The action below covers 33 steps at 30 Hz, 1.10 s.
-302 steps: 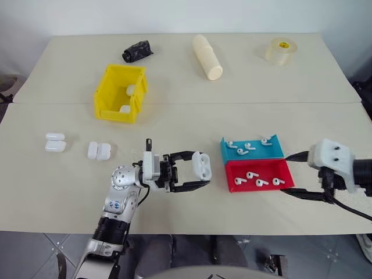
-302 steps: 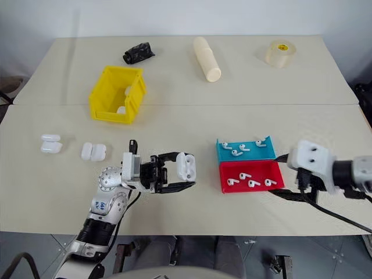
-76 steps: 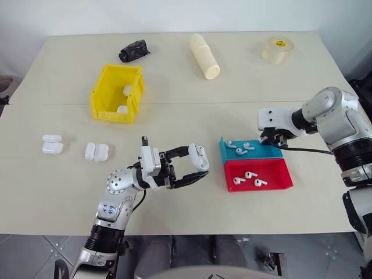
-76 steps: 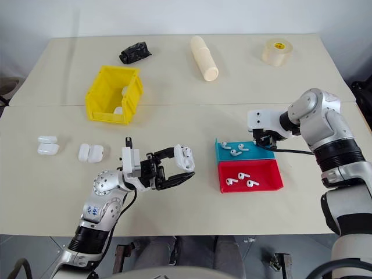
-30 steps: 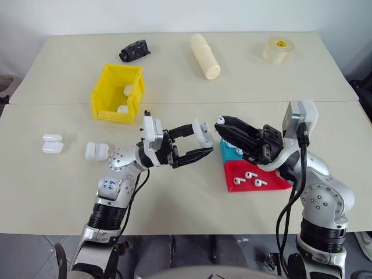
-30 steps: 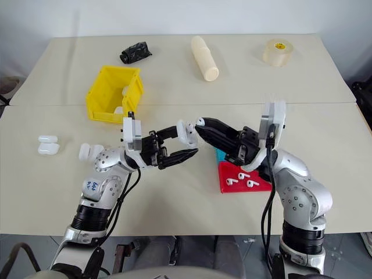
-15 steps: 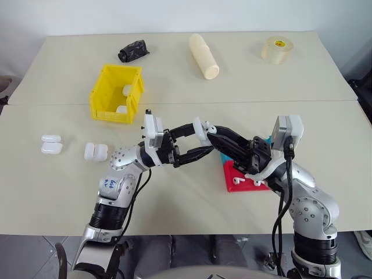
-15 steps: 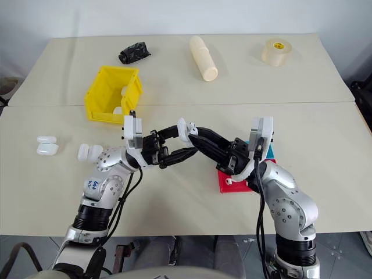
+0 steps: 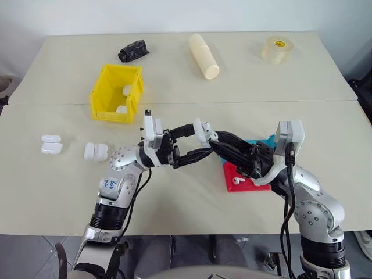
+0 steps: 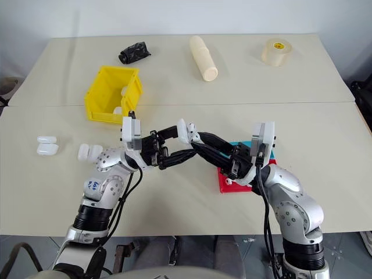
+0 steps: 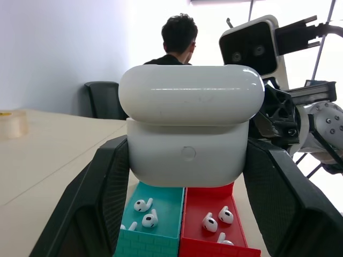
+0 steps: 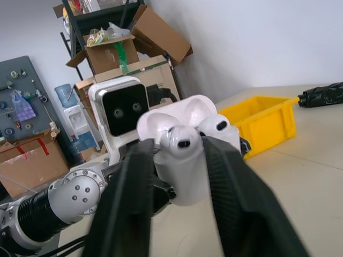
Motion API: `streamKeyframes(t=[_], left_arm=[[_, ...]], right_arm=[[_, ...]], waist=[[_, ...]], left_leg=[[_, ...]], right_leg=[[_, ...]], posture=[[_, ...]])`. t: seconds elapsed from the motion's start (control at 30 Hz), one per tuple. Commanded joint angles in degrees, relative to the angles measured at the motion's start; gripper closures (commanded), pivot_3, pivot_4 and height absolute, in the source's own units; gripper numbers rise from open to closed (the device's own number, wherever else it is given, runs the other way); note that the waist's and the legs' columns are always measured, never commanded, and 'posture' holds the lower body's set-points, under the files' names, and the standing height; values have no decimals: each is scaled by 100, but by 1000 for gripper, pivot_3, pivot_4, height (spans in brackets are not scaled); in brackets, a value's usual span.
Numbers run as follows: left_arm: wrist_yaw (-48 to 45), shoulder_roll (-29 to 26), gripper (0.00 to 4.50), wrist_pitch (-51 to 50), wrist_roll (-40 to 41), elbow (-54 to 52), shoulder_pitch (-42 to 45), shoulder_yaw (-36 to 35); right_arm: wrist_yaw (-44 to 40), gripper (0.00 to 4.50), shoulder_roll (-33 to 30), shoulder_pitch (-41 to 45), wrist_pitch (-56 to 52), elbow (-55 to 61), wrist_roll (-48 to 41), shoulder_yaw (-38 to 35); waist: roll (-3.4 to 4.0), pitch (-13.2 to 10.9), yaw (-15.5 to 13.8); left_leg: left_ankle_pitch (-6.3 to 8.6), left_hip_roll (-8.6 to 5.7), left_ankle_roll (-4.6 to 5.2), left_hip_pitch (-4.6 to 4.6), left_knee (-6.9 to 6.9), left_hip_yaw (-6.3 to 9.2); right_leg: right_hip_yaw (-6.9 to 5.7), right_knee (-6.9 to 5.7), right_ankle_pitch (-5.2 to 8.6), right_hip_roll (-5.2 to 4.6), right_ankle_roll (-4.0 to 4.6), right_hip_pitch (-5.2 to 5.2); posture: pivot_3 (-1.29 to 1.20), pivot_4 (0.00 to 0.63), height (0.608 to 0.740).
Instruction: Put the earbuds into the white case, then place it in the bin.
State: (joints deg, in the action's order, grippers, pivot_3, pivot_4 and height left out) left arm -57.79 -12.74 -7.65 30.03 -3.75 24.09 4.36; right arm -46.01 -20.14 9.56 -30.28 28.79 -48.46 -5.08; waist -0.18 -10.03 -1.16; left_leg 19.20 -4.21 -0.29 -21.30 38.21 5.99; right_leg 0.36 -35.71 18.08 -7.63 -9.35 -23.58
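Jaws of the left gripper (image 9: 193, 142) clamped tight on the small glossy white rounded plastic case (image 11: 188, 128), lid flipped open, held clear above the desk (image 9: 186, 197). Right gripper (image 12: 179, 155) meets it from the opposite side; its jaws stand partly apart with a tiny glossy white plastic earbud (image 12: 179, 140) between them, at the mouth of the open case. Whether the fingers actually press the earbud, cannot tell. A second earbud (image 12: 218, 126) already sits in the case beside it.

Landmark: bright yellow plastic open-top bin (image 9: 116, 93).
- Held case: nearer the robot than the bin and to its right, well apart from it.
- Two white cases visible inside the bin.
- Shallow teal tray (image 11: 153, 211) and shallow red tray (image 11: 209, 214) side by side on the desk, further right of the bin, under the right arm; loose earbuds in both.
- Two spare white cases (image 9: 96, 152) on the desk left of the bin, nearer the robot.
- Black crumpled bundle (image 9: 133, 50), cream cylinder (image 9: 204, 56), clear tape roll (image 9: 277, 50) beyond the bin, toward the far edge.
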Motion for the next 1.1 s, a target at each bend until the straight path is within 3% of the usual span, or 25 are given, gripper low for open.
streamKeyframes(t=[0.03, 0.17, 0.3, 0.43, 0.57, 0.87, 1.1], left_arm=[[-175, 58, 1721, 265, 77, -194, 45, 39], [-206, 38, 1721, 365, -16, -137, 1, 67], [-206, -119, 1721, 634, -343, -10, -34, 111], [-504, -637, 1721, 1394, -1049, 225, -92, 277], [-537, -830, 1721, 1601, -1319, 287, -43, 453], [-205, -799, 1721, 1258, -2024, 285, 358, 1008], [-117, -821, 1721, 967, -2065, 160, 431, 1069]], right_arm=[[-40, 1890, -134, 15, -133, 0, -152, 87], [-67, 498, -244, 43, -86, 10, -148, 12], [-174, 498, -546, -48, -110, -5, -220, -218], [-616, 498, -1341, -398, 56, -148, 65, -683], [-1028, 1397, -1986, -447, 253, -212, 428, -721], [-725, 4487, -2135, 756, -531, 401, 101, 54], [-420, 4487, -2047, 1147, -966, 518, 299, 771]], waist=[[0, 0, -2], [0, 0, -3], [0, 0, -5], [0, 0, -20], [-1, 0, -24], [-3, -2, -20], [-6, -3, -26]], left_leg=[[0, 0, 0, 0, 0, 0], [0, 0, 0, 0, 0, 0], [0, -1, 0, 0, 0, -1], [0, -3, 1, 0, -1, -4], [1, -6, 3, 0, -1, -6], [1, 2, 3, 0, 0, -8], [1, -1, 3, -2, 1, -2]], right_leg=[[0, 5, 0, 0, 0, 1], [0, 9, 0, -1, 0, 1], [0, 9, 0, 0, 0, 1], [0, 12, 0, 0, 0, 2], [1, 13, 0, -1, 0, 3], [1, 12, 0, 1, 0, 1], [-1, 13, 0, -4, 0, 2]], posture=[[0, 150, 740], [0, 150, 740], [0, 150, 740], [0, 150, 740], [0, 150, 740], [0, 150, 740], [0, 150, 740]])
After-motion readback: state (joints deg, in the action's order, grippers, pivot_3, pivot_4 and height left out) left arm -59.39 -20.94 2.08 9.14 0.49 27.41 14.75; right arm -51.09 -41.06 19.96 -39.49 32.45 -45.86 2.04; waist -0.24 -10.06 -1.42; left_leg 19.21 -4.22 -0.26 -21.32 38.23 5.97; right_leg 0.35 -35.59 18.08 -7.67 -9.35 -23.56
